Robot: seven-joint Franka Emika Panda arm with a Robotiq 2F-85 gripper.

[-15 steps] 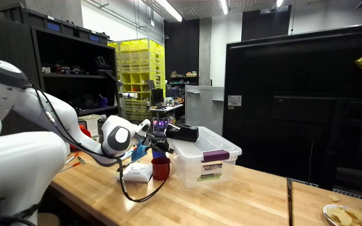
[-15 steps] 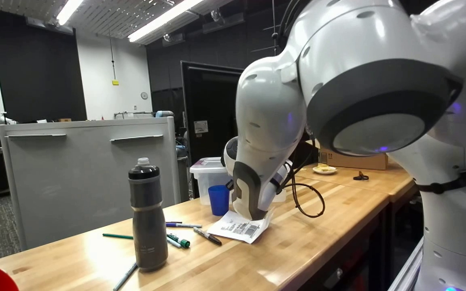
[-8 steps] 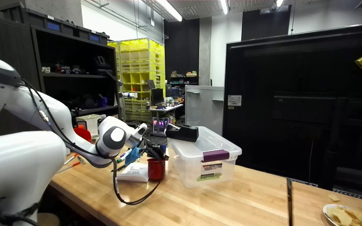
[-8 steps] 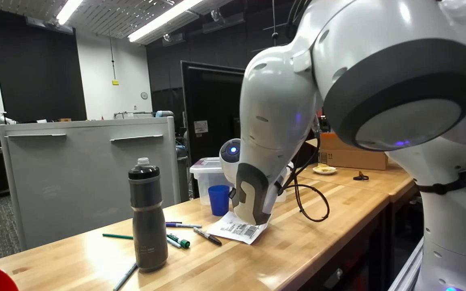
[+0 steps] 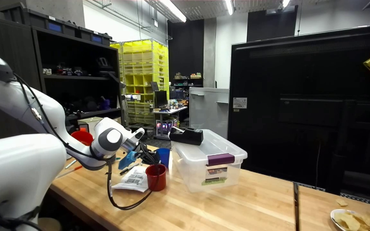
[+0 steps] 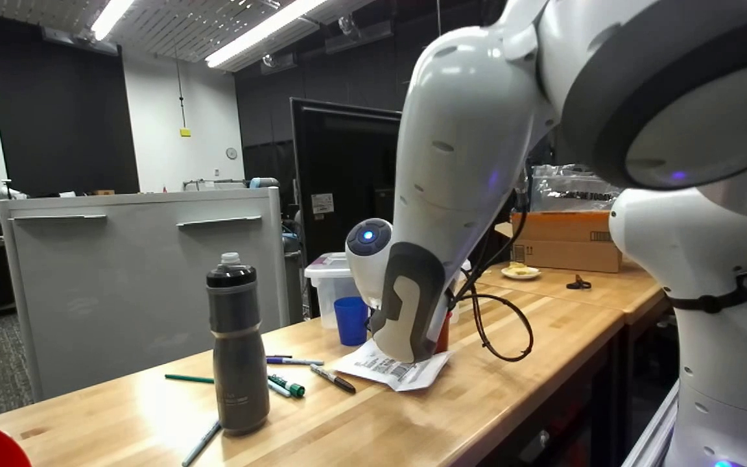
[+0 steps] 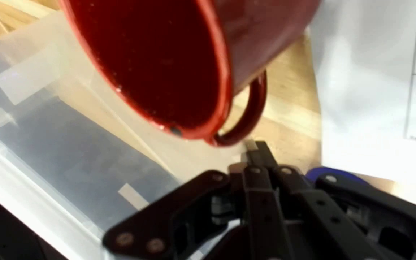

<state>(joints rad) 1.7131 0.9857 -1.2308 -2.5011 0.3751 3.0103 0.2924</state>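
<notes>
My gripper (image 7: 256,148) is shut, its fingertips together with nothing visible between them. Just beyond the tips in the wrist view is the handle of a red mug (image 7: 273,32); whether they touch is unclear. An exterior view has the mug (image 5: 156,181) upright on the table, right in front of the dark gripper (image 5: 152,157). Beside it lies a white labelled package (image 5: 134,179), and a blue cup (image 5: 163,156) stands behind. In an exterior view the arm hides the gripper and most of the mug (image 6: 443,336), while the blue cup (image 6: 351,322) and package (image 6: 380,366) show.
A clear bin (image 5: 217,175) with a black object (image 5: 186,136) on its lid stands close by. A grey bottle (image 6: 240,363), several markers (image 6: 332,379) and a red container (image 5: 83,137) are on the table. Farther off are a plate of chips (image 6: 521,272), scissors (image 6: 578,283) and a cardboard box (image 6: 565,250).
The arm has drawn back toward its base and lower. The red mug has shifted the same way, and the package has moved and turned slightly. The gripper has stayed shut.
</notes>
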